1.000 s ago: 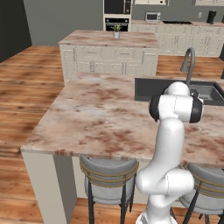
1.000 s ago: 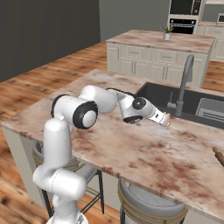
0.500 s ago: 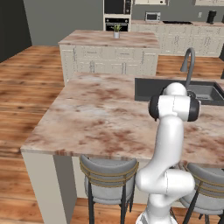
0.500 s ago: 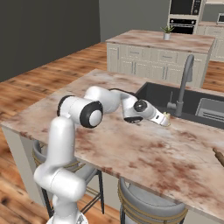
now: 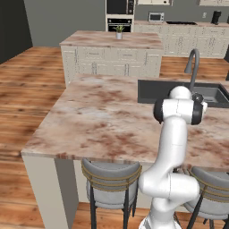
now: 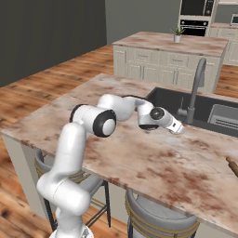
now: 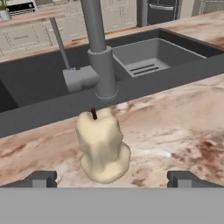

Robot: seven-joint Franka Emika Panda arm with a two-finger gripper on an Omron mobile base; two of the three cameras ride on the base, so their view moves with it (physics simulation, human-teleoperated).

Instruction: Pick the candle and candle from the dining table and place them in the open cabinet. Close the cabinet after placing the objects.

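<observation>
Since a second ago the shoulder and upper arm have swung forward over the dining table (image 6: 153,172) while the gripper (image 6: 179,130) has barely shifted, low above the stone near the sink (image 6: 195,111). Its two dark fingertips (image 7: 41,178) stand wide apart at the bottom of the hand view, touching nothing. Between them and a little farther off sits the short candle (image 7: 103,146), closer to the left tip than the right, upright on the counter and apart from both. It is a lumpy cream lump of wax, waisted in the middle and spreading into a low, melted-looking base, with a short dark wick on top. Around it the top is pink-brown marbled stone with rusty blotches. Just beyond the candle runs the dark matte rim of the rectangular sink, where the smooth grey cylindrical tap (image 7: 98,48) rises; from the right base view the candle is probably hidden behind the hand.
</observation>
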